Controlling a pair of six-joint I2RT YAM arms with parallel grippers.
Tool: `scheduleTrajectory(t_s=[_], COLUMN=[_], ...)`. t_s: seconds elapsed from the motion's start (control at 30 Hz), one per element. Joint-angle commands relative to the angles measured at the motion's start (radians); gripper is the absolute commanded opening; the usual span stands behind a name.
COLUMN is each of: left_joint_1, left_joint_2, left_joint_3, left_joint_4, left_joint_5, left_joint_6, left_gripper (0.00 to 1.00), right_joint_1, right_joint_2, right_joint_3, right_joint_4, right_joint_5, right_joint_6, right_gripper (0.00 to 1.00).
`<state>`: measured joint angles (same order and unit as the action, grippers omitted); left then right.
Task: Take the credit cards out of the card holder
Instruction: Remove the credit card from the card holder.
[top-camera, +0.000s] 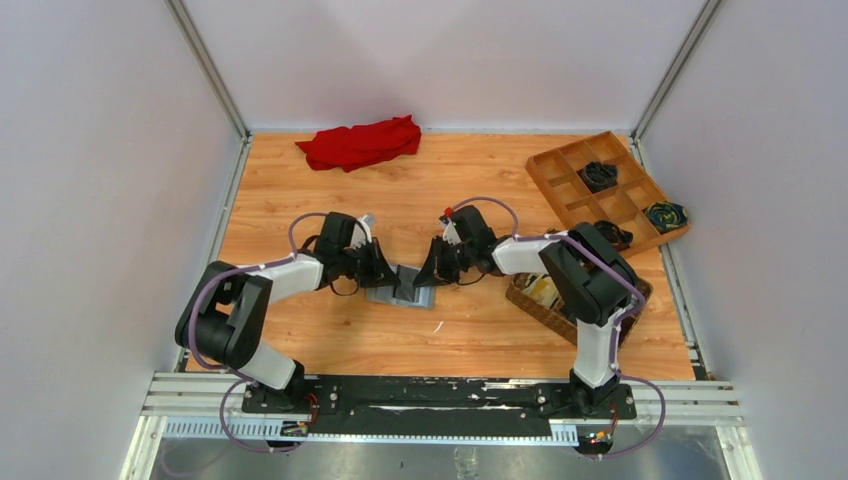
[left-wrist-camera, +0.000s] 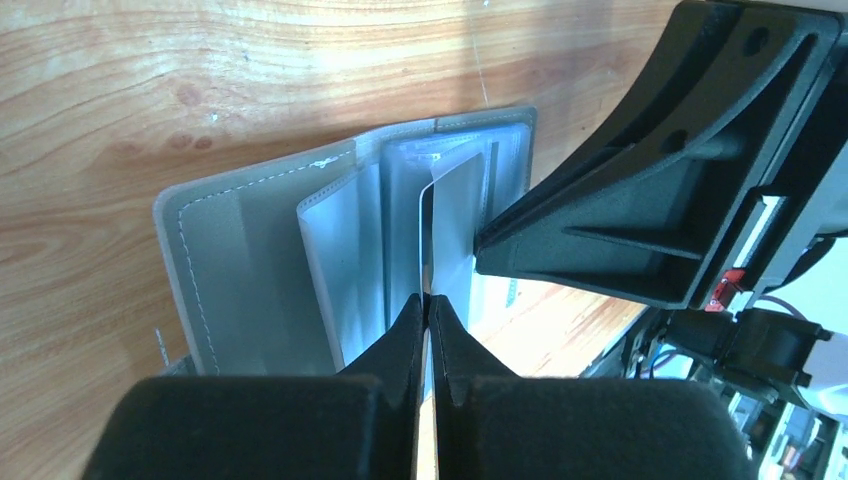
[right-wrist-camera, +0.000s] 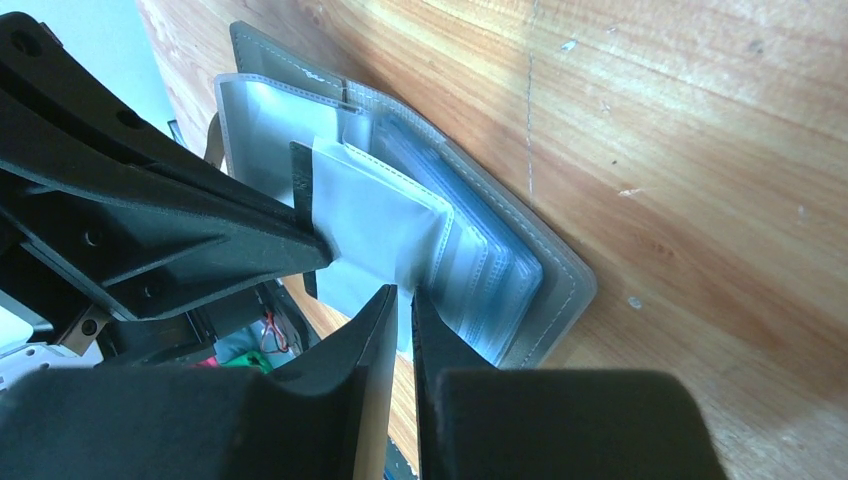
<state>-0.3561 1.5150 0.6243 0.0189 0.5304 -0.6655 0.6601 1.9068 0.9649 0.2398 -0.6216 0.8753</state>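
Left and right jaws (tips together) pinch the card holder (left-wrist-camera: 240, 270).

Bright even light, soft shadows, glare on tabletop (left-wrist-camera: 330, 45), wrist-view foregrounds blurred

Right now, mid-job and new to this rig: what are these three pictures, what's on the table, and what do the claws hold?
These are two robot arms bolted at the table's near edge. The wide picture looks down from above and behind them; the other two come from a camera on each wrist, looking along that arm's own claw. On the table lie the open grey card holder, a red cloth, a divided wooden tray and a woven basket partly under the right arm. The left claw is shut on a thin clear leaf of the holder. The right claw is nearly closed at a pale leaf; whether it grips, I cannot tell. No card shows plainly.
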Motion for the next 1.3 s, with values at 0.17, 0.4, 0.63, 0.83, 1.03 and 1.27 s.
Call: scheduleTrajectory(t_s=[0.17, 0.4, 0.63, 0.83, 1.03, 1.27], left_joint_1=[0.044, 0.1, 0.13, 0.132, 0.132, 0.131], left_joint_2=[0.0, -0.01, -0.019, -0.006, 0.001, 0.029], left_joint_3=[-0.052, -0.077, -0.099, -0.101, -0.089, -0.095], left_joint_4=[0.038, 0.038, 0.037, 0.038, 0.042, 0.064], left_joint_5=[0.093, 0.089, 0.083, 0.083, 0.126, 0.161], left_joint_6=[0.039, 0.028, 0.019, 0.018, 0.018, 0.003], left_gripper=[0.0, 0.0, 0.0, 0.0, 0.0, 0.17], right_joint_1=[0.016, 0.013, 0.005, 0.003, 0.003, 0.004], right_joint_2=[0.058, 0.055, 0.057, 0.054, 0.025, -0.009], right_joint_3=[-0.019, -0.026, -0.032, -0.03, -0.025, -0.007], right_joint_4=[-0.075, -0.081, -0.082, -0.082, -0.056, -0.039], right_joint_5=[0.06, 0.066, 0.067, 0.057, 0.023, 0.012], right_joint_6=[-0.028, -0.036, -0.038, -0.039, -0.036, -0.019], right_gripper=[0.15, 0.15, 0.15, 0.15, 0.2, 0.21])
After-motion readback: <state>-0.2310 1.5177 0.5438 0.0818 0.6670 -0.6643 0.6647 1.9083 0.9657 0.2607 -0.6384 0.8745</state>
